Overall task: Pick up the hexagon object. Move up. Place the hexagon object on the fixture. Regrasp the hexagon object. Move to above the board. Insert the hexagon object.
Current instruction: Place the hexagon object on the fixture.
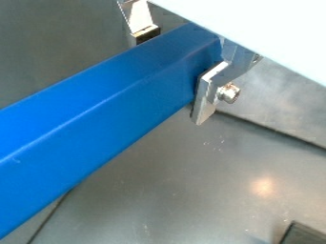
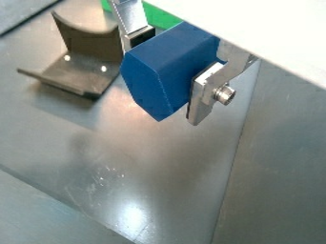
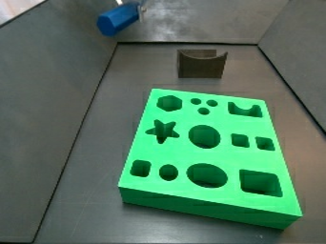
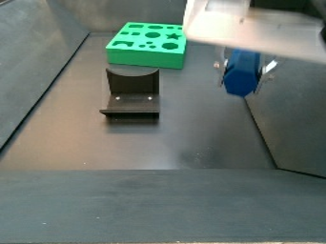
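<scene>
The Panda's gripper (image 2: 170, 65) clamped the hexagon object (image 2: 169, 70), a bright-blue plastic bar, between its flat silver fingers (image 2: 209, 91) and held it in the air, clear of the floor. In a wrist view the bar (image 1: 95, 114) ran lengthwise away from the camera, one plate (image 1: 212, 88) pressed to its side by a small bolt, the second finger (image 1: 141, 21) showing past its far edge. In a side view the blue piece (image 3: 117, 18) hung high near the back wall, well apart from the board (image 3: 209, 157); in another it (image 4: 241, 73) sat under the pale wrist housing (image 4: 254, 30), off to the side of the fixture (image 4: 130, 92).

No brand, label or writing could be read on any part shown.

The fixture, a dark block with a curved notch in its top (image 3: 201, 62), stood bare on the floor just behind the board, and its base plate and bracket (image 2: 76, 52) lay near the bar's end in a wrist view. The bright-green board (image 4: 147, 43) showed star, hexagon, circle, square and oval cut-outs, all open.

The floor (image 3: 76, 162) was a dark grey, faintly glossy sheet with soft reflections and light scuffing (image 2: 109, 176), boxed in by plain grey walls (image 4: 32, 48).
</scene>
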You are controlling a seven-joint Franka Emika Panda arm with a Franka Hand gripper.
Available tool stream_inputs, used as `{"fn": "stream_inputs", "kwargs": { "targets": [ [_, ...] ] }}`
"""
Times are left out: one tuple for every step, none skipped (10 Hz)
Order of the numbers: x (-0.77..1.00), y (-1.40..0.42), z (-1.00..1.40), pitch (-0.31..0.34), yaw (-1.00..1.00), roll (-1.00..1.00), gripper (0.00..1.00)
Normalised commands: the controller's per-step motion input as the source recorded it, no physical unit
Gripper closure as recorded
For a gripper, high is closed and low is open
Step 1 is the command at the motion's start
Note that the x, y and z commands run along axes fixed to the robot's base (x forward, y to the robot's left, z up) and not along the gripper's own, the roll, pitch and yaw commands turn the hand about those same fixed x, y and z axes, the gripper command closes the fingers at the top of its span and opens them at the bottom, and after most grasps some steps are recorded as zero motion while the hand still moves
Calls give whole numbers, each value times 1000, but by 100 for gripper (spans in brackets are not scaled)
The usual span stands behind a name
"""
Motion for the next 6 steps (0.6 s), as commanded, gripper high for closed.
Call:
{"fn": "stream_inputs", "kwargs": {
  "targets": [
    [-37,18,927,60,-20,53,100],
    [-33,17,780,67,-18,56,100],
    [-24,13,633,74,-12,56,100],
    [-11,17,428,85,-6,59,100],
    [-5,18,276,97,-2,59,100],
    [1000,-816,150,40,907,-72,100]
  ]
}}
